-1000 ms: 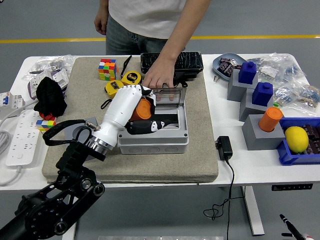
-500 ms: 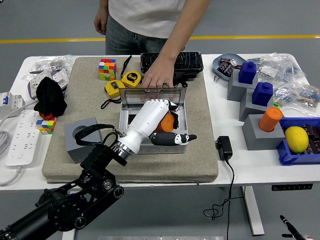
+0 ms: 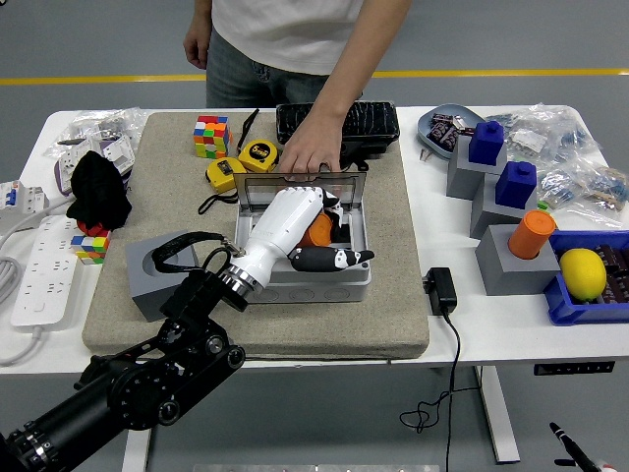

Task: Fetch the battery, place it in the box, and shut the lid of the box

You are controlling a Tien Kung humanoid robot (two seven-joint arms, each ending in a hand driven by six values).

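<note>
Orange cylindrical battery [image 3: 316, 230], axis unclear, clamped under white left hand [image 3: 295, 231] fingers [image 3: 339, 259] inside grey plastic box [image 3: 305, 280].

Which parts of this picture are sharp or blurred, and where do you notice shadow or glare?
Head view: light is even and soft; the left hand over the grey box is sharp, without motion blur; faint shadow lies inside the box under the hand; the clear lid shows slight sheen; the table has no harsh glare.

The left robot hand [image 3: 295, 231] covers most of the orange battery [image 3: 316, 232] and the box [image 3: 305, 280] interior; the person [image 3: 295, 39] is cut off above.
</note>
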